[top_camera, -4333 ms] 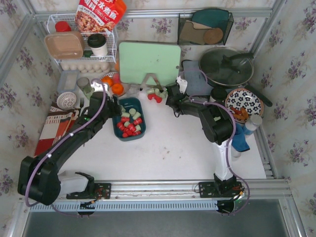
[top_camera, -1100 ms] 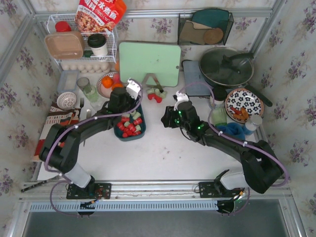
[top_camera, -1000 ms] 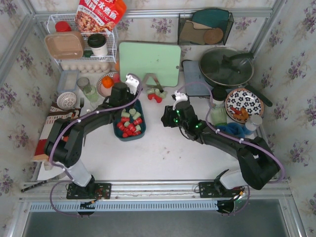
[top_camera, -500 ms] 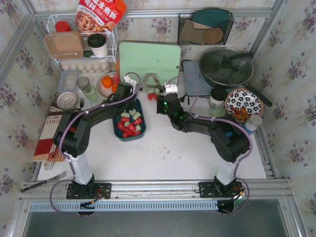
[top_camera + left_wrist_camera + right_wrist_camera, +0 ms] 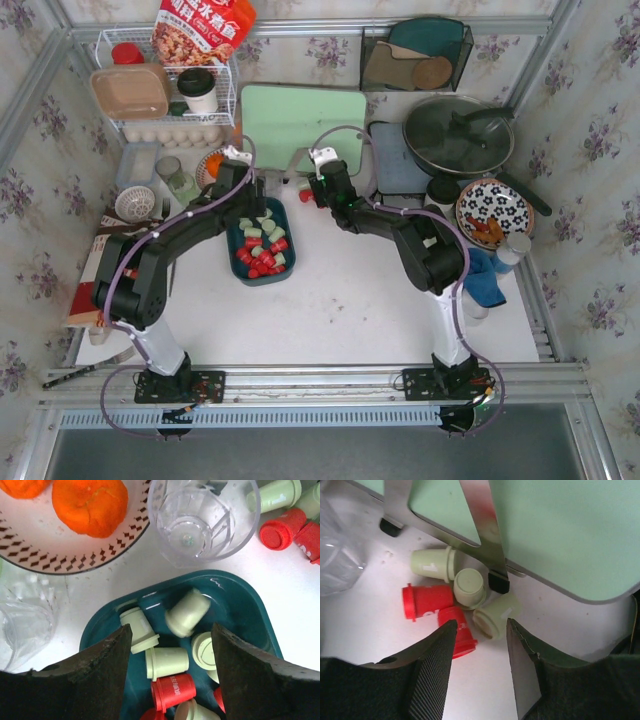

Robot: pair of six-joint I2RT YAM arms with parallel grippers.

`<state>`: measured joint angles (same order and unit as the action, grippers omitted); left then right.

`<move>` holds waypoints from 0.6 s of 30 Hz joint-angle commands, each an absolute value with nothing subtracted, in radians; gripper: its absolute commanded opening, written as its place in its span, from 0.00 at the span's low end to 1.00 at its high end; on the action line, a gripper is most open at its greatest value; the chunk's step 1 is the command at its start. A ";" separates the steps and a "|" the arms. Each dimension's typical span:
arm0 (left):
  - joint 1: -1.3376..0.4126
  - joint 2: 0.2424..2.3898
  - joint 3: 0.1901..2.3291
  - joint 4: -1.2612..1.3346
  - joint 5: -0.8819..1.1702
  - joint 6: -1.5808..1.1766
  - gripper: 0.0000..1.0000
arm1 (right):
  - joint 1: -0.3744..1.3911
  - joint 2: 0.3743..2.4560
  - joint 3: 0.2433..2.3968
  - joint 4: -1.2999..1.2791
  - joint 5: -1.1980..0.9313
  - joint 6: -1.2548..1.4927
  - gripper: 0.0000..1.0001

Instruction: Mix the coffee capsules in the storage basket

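Farther back now, both spread: left tool [image 5: 170, 630] over basket [image 5: 240, 587], right tool [image 5: 481, 624] over three mint, two red capsules [image 5: 429, 601].

bright, even overhead light; soft shadows, close views partly out of focus

the white table [image 5: 340, 300] is lit flat and nearly washes out in the top view, with only faint shadows under the arms, and the wallpapered walls [image 5: 30, 250] lean outward at the frame's edges. in the wrist views the fingers [image 5: 85, 680] of the left gripper [image 5: 170, 630] and of the right gripper [image 5: 481, 625] sit dark, grainy and unsharp. the clear cup [image 5: 200, 520] carries small glints, one tilted mint capsule [image 5: 187, 612] looks smeared, and the metal stand leg [image 5: 482, 520] shows a reddish sheen.
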<state>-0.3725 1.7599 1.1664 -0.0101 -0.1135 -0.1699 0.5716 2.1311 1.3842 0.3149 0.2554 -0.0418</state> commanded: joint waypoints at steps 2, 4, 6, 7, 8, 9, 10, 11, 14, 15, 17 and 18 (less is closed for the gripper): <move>-0.359 1.753 1.185 -0.060 -0.026 -0.253 0.67 | 0.564 2.199 1.480 0.165 0.188 -0.110 0.51; -0.359 1.731 1.181 -0.063 -0.007 -0.268 0.67 | 0.564 2.217 1.500 0.145 0.168 -0.109 0.49; -0.359 1.697 1.167 -0.060 0.008 -0.280 0.67 | 0.564 2.235 1.516 0.132 0.161 -0.104 0.49; -0.359 1.669 1.148 -0.051 0.021 -0.282 0.67 | 0.564 2.244 1.526 0.127 0.161 -0.101 0.49; -0.360 1.643 1.133 -0.045 0.032 -0.285 0.67 | 0.564 2.251 1.536 0.121 0.161 -0.097 0.48; -0.360 1.617 1.119 -0.044 0.039 -0.287 0.67 | 0.565 2.262 1.547 0.115 0.165 -0.093 0.48; -0.360 1.590 1.104 -0.040 0.048 -0.284 0.67 | 0.563 2.273 1.563 0.106 0.168 -0.088 0.48; -0.360 1.560 1.088 -0.038 0.055 -0.280 0.67 | 0.562 2.283 1.577 0.098 0.170 -0.084 0.47; -0.360 1.473 1.051 -0.058 0.064 -0.270 0.68 | 0.560 2.317 1.622 0.067 0.176 -0.069 0.44; -0.361 1.449 1.041 -0.066 0.064 -0.263 0.68 | 0.558 2.328 1.639 0.048 0.180 -0.058 0.43; -0.362 1.384 1.018 -0.086 0.061 -0.251 0.68 | 0.558 2.340 1.660 0.020 0.193 -0.034 0.42; -0.362 1.360 1.007 -0.095 0.058 -0.247 0.68 | 0.558 2.340 1.659 0.016 0.197 -0.024 0.41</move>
<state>-0.3614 1.4395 1.0363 -0.0597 0.0441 -0.2661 0.5602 2.3291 1.6367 0.1005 0.1757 -0.0769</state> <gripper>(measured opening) 0.677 0.423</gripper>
